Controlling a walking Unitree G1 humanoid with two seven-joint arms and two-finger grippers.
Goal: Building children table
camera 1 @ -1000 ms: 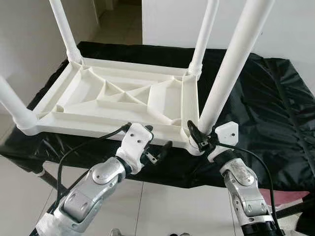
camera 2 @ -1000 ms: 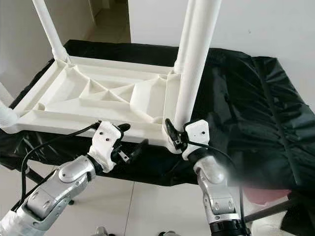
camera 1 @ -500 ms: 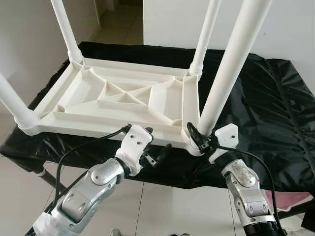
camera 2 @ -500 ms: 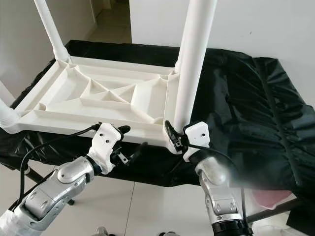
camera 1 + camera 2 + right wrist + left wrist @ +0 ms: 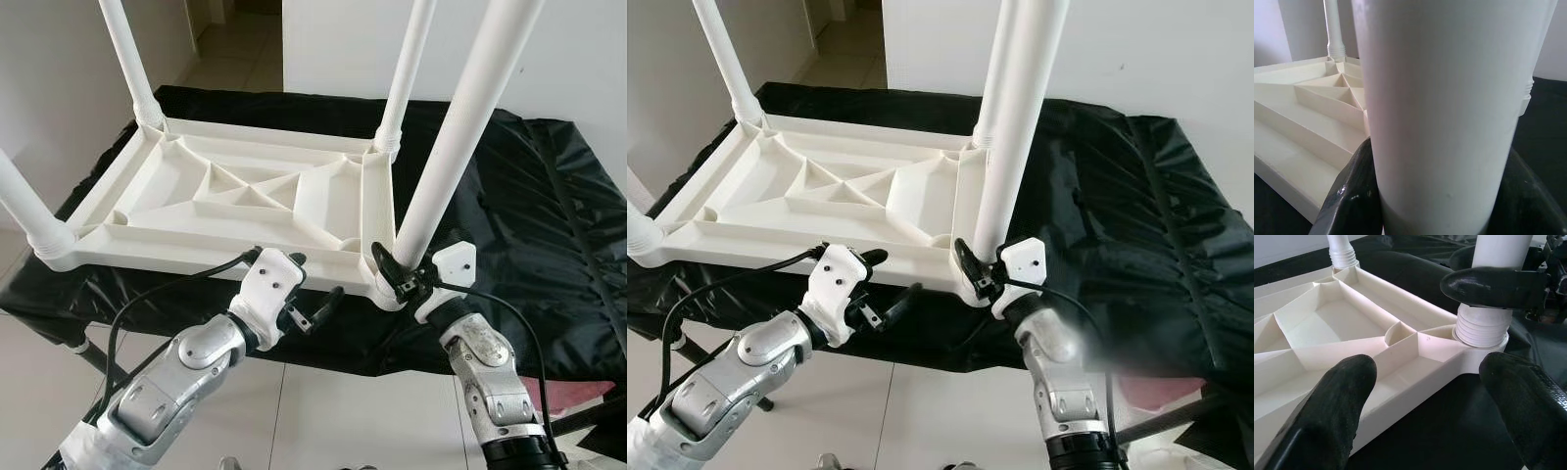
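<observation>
My right gripper (image 5: 397, 277) clamps its jaws on the near-right leg (image 5: 446, 162) of the upturned table (image 5: 245, 201) on the black counter (image 5: 529, 215), at 5 o'clock; left gripper (image 5: 312, 305) gapes wide at 6; a crooked twist could cross-thread the socket.

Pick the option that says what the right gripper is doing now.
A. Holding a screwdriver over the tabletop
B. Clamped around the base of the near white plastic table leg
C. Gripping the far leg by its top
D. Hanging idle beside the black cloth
B: the right gripper has its black fingers wrapped on both sides of the near white plastic table leg, just above its threaded socket in the upturned white ribbed tabletop.
</observation>
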